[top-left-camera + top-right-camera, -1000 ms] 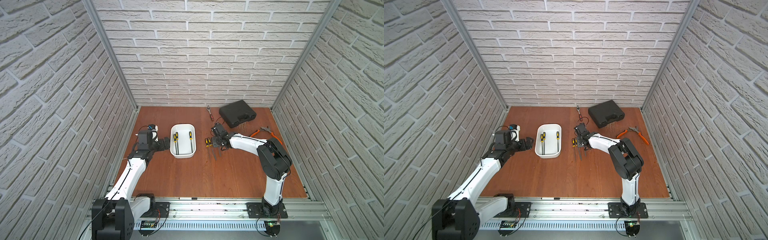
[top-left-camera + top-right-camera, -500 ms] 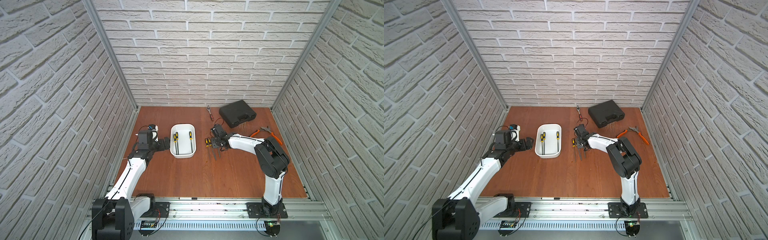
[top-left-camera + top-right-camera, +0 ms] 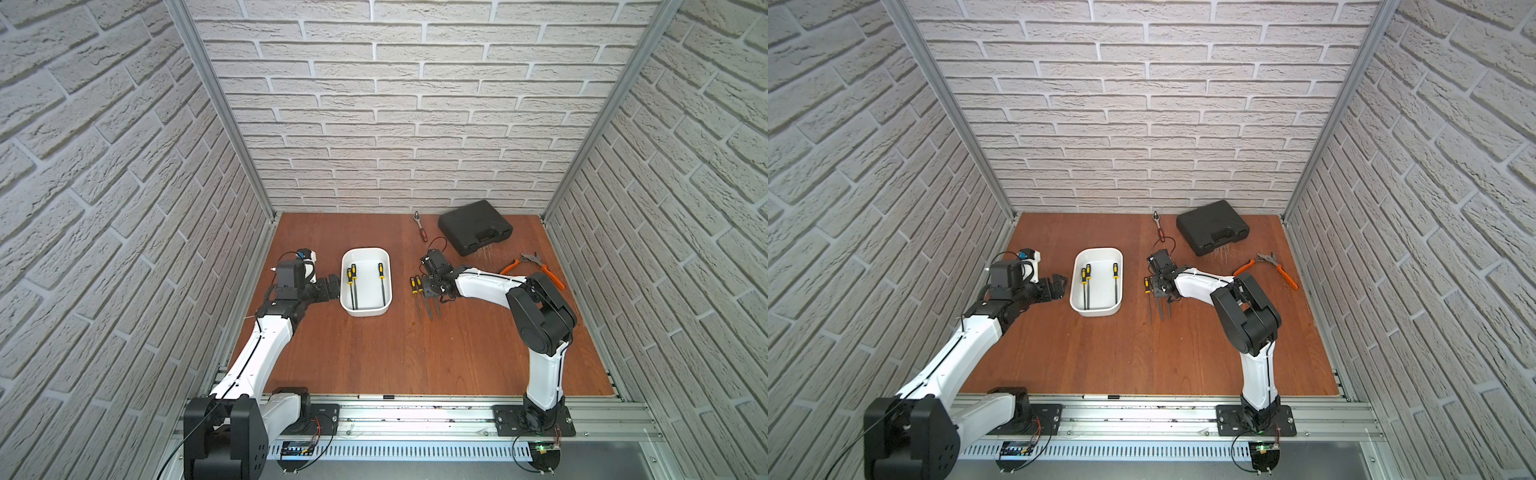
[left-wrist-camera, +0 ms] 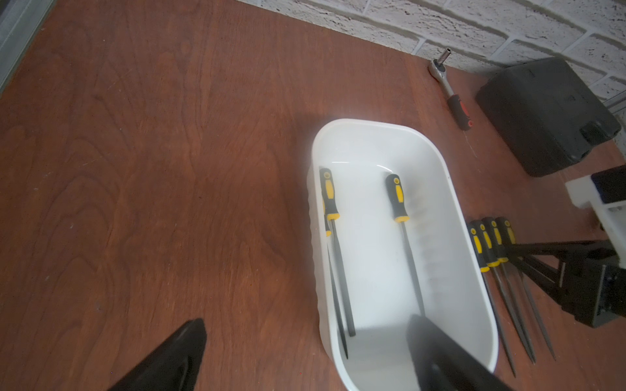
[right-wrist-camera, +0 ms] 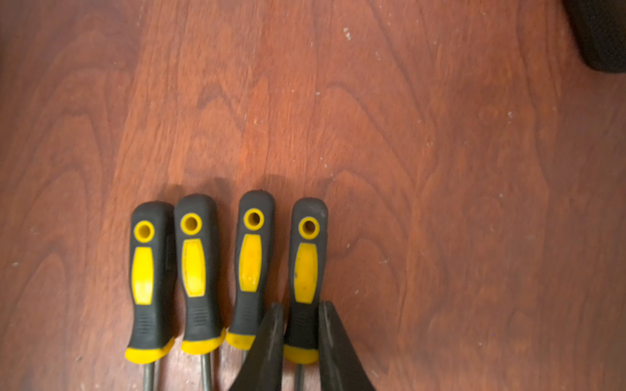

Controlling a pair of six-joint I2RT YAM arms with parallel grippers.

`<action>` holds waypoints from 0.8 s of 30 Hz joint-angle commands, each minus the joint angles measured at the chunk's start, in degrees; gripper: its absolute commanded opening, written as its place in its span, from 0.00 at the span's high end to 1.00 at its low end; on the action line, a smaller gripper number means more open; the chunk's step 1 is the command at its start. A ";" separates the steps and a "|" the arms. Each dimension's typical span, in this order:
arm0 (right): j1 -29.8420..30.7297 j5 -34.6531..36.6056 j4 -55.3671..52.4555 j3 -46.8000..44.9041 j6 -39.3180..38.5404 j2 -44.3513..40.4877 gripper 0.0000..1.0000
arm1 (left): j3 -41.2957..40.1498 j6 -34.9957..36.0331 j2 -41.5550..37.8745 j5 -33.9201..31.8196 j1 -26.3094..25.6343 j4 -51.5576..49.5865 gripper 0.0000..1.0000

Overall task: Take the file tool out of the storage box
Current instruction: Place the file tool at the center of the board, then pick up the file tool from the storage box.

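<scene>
Right wrist view: right gripper [image 5: 301, 304] slightly open around handle of end file [image 5: 306, 270], flat on table [image 5: 440, 169], outside storage box [image 3: 367, 293]. Your risk: lift before jaws part fully, and file drags into neighbouring file [image 5: 250, 264]. Left gripper [image 4: 306, 320] spread wide at box end; three files [image 4: 397, 199] lie inside.

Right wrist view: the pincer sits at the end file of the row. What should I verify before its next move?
1. End file lies flat on the table, aligned with its three neighbours: ok.
2. Right pincer free of that file: cannot tell; its fingers flank it closely.
3. Black case apart from the row: ok.
4. Left pincer open, one finger over the storage box, one outside: ok.
5. Storage box emptied: not ok; three files lie inside.
</scene>
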 commanded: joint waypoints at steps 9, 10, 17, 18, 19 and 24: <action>-0.36 1.60 -2.89 3.98 -0.74 -4.77 0.62 | 1.12 0.93 -0.63 0.23 -0.22 1.21 0.02; -0.25 1.59 -3.16 4.58 -1.03 -5.57 0.62 | 1.09 0.93 -0.69 0.17 -0.22 1.20 0.01; 4.28 -2.90 -2.91 13.10 -3.86 -7.66 0.61 | 0.83 0.78 -1.09 -1.42 -0.22 1.24 0.01; 5.44 -3.91 -3.00 15.27 -4.37 -6.62 0.61 | 0.86 0.65 -1.18 -1.74 -0.22 1.21 0.02; 6.40 -5.00 -3.28 17.67 -4.44 -5.12 0.61 | 0.77 0.68 -1.35 -2.14 -0.22 1.13 0.01; 9.51 -10.56 -4.41 29.66 -2.55 5.53 0.61 | 0.31 0.49 -2.48 -3.48 -0.13 1.03 0.01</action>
